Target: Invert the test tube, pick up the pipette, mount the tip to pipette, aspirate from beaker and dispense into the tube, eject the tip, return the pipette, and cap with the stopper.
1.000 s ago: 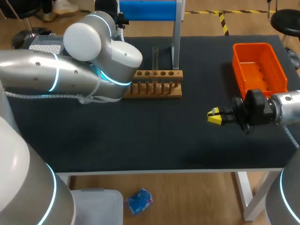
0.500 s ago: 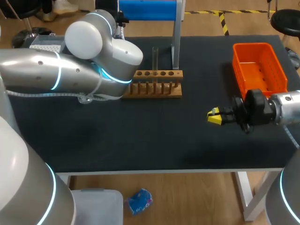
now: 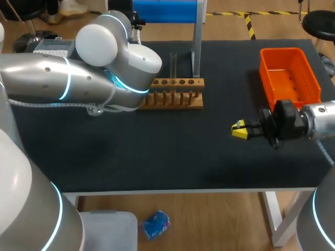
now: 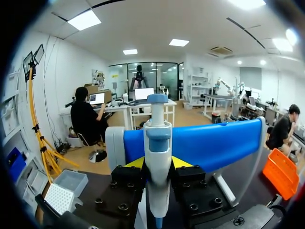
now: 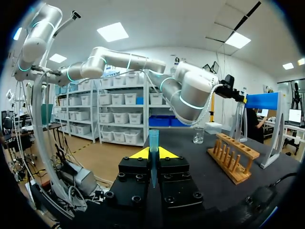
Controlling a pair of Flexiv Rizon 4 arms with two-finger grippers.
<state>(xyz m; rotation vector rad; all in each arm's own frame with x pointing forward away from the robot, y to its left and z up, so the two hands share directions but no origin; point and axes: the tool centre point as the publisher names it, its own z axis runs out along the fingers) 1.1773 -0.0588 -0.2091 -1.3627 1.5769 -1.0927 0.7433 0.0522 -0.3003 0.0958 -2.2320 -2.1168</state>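
Observation:
The white and blue pipette (image 4: 157,143) hangs on the blue stand (image 4: 209,143), and my left gripper (image 4: 157,163) is shut on it, a finger against each side of its body. In the head view that gripper is hidden behind my left arm (image 3: 78,78) at the back left. A clear test tube (image 3: 172,64) stands upright in the wooden rack (image 3: 172,94). My right gripper (image 3: 239,129) hovers over the table's right side, shut on a blue pipette tip (image 5: 153,148) that points down between its fingers. The beaker (image 5: 198,135) stands to the left of the rack (image 5: 233,158).
An orange bin (image 3: 289,76) sits at the back right, close behind my right arm. A tip box (image 4: 59,198) lies at the back left beside the stand's post (image 3: 198,39).
My left arm has edged slightly to the right at the stand. The right arm and the tube have not moved.

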